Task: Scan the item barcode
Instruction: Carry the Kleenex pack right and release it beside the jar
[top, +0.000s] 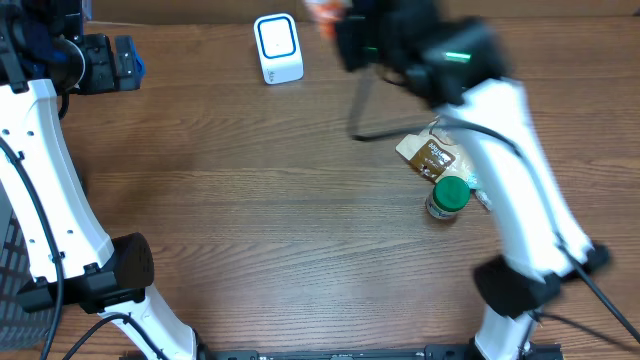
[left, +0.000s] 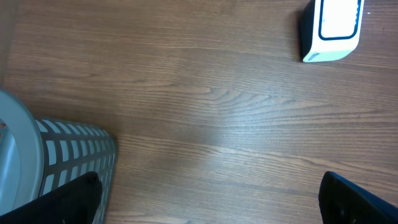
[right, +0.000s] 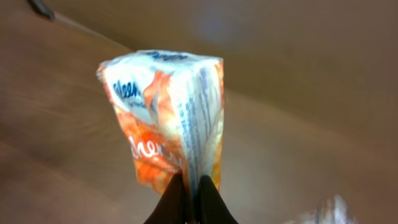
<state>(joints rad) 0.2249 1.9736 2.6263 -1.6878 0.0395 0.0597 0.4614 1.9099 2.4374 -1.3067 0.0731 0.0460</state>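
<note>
A wood-grain table (top: 260, 190) carries a brown snack pouch (top: 432, 155) on its right side, lying flat with its printed face up. A small green-lidded jar (top: 449, 196) sits just beside the pouch on the nearer side (the two look to be touching). A black cable (top: 357, 112) trails left of them. A grey mesh basket (left: 74, 155) stands at the table's left edge.

Three views: one fixed above, one on each wrist.
The overhead camera looks straight down on the whole desk (top: 250, 200) from well above. The left wrist camera faces down on the desk from mid height, sharing the white scanner (left: 331, 28) with the overhead view. The right wrist camera sits very close behind an orange tissue pack (right: 168, 118), with the background blurred.
</note>
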